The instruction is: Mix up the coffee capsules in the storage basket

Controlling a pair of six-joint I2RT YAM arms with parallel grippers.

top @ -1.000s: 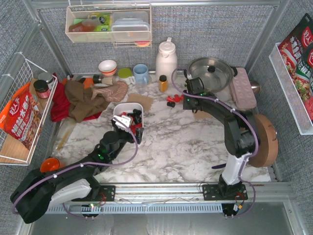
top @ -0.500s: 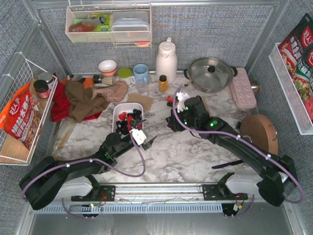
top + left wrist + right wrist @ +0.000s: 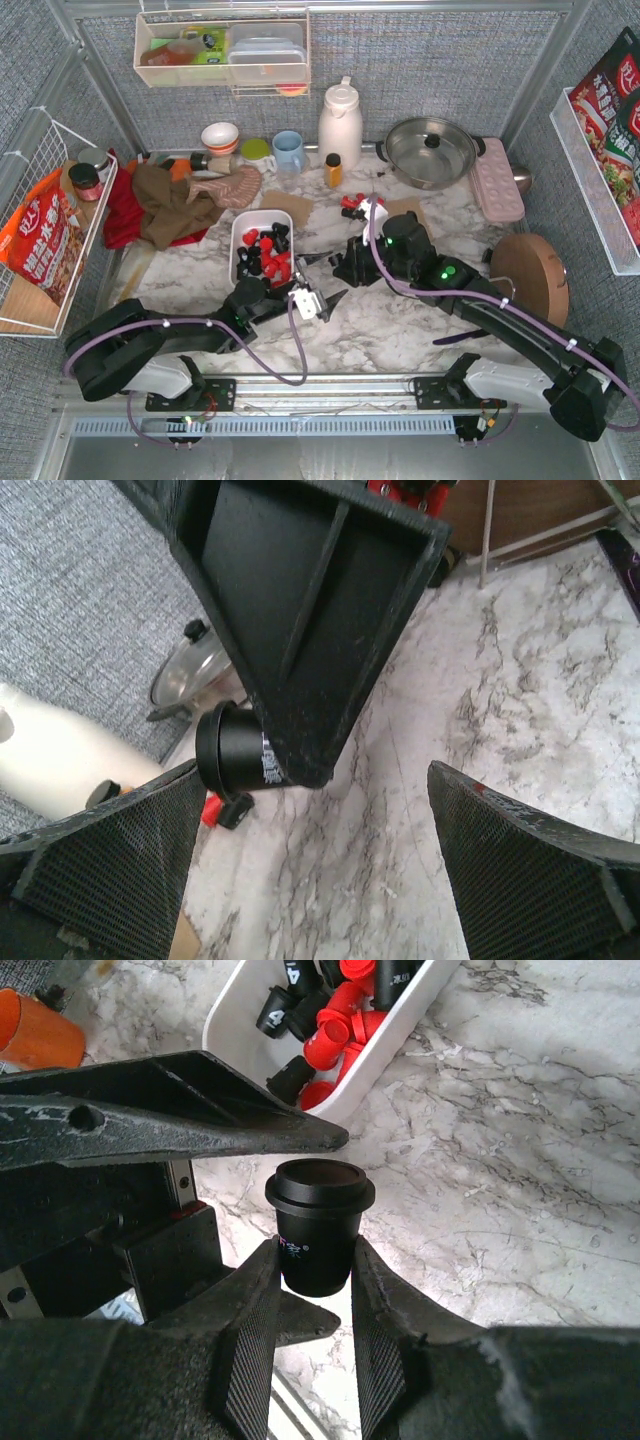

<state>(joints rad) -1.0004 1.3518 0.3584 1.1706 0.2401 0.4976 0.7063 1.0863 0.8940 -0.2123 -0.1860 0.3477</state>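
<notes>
You are looking down on a white marble-patterned tabletop (image 3: 390, 330) veined in grey, closed in by grey woven fabric walls (image 3: 430, 60), with a silver metal rail (image 3: 330, 383) along the near edge. A clear plastic wall shelf (image 3: 215, 75) hangs at the back and a white wire side basket (image 3: 30, 150) on the left. The light seems even, though its source is out of view.

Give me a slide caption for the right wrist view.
Right gripper shut on a black capsule near the white basket of red and black capsules.

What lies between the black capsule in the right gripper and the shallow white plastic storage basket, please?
In the right wrist view, one black finger of the open left gripper crosses between capsule and basket.
</notes>
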